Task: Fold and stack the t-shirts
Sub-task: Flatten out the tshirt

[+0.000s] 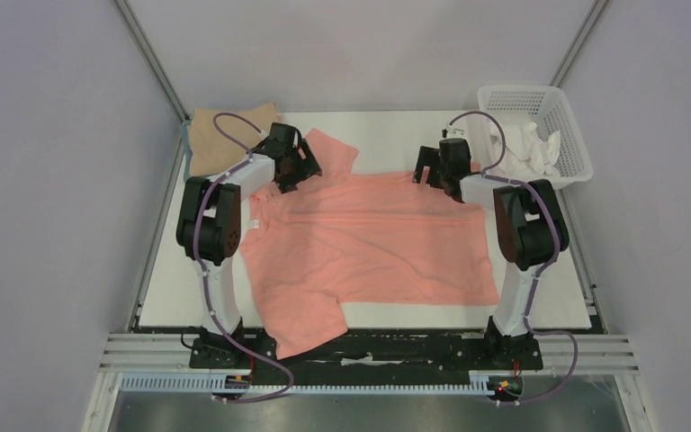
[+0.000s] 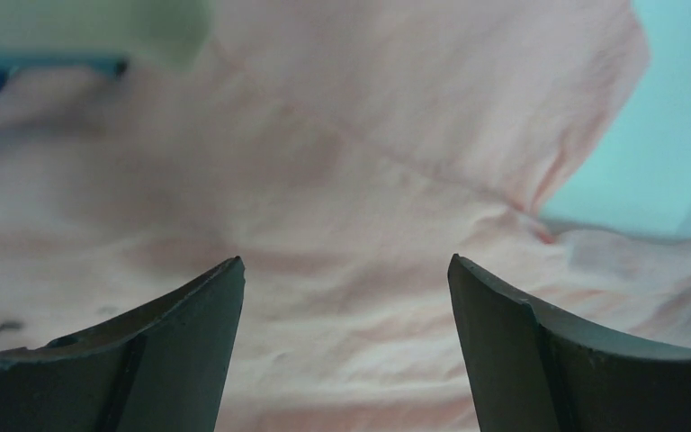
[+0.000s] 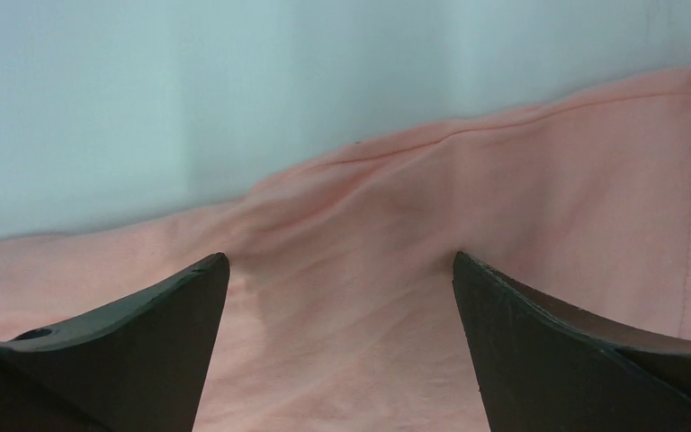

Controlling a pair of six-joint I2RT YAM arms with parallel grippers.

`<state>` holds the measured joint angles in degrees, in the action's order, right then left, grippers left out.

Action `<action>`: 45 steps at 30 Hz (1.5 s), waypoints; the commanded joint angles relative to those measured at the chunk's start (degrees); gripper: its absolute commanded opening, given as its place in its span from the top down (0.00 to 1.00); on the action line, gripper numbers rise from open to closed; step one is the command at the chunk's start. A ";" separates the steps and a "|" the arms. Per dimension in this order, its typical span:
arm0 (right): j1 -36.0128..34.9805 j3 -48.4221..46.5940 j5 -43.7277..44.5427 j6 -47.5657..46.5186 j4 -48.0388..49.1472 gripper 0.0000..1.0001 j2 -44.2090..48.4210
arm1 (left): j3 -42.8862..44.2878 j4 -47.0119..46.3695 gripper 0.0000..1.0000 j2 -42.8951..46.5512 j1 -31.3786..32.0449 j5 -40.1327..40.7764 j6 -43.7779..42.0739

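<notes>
A salmon-pink t-shirt (image 1: 369, 243) lies spread flat across the white table, one sleeve at the far left and one at the near left. My left gripper (image 1: 295, 173) is open, low over the shirt's far-left part near the sleeve; the left wrist view shows pink cloth (image 2: 342, 225) between its spread fingers. My right gripper (image 1: 435, 174) is open over the shirt's far right edge; the right wrist view shows the cloth's edge (image 3: 351, 270) between its fingers. A folded tan t-shirt (image 1: 220, 135) lies at the far left corner. A blue folded cloth lies under the tan shirt.
A white lattice basket (image 1: 553, 108) with white cloth (image 1: 526, 148) in it stands at the far right corner. The white table (image 1: 396, 130) shows bare beyond the shirt. Grey walls enclose the table on three sides.
</notes>
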<state>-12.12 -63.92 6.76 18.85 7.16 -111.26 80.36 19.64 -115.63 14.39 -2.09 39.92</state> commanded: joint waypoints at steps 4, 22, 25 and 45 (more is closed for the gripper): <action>2.93 -8.87 -4.07 -5.21 0.95 0.02 -9.37 | 14.40 7.34 0.11 -11.67 0.20 1.91 -1.29; 0.56 0.12 -1.22 -11.80 -5.75 0.02 13.23 | 9.67 13.24 0.11 7.28 6.53 10.32 -5.98; 0.28 12.42 -0.60 -8.89 -4.66 0.02 22.77 | -2.90 13.19 0.11 18.18 12.11 13.76 -4.44; 0.25 29.90 0.27 -7.35 -8.83 0.02 42.12 | -48.42 31.58 0.33 59.17 54.74 8.86 22.17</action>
<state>-11.97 -33.47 5.08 11.14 -1.19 -70.00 34.15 50.06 -57.76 65.23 11.38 54.94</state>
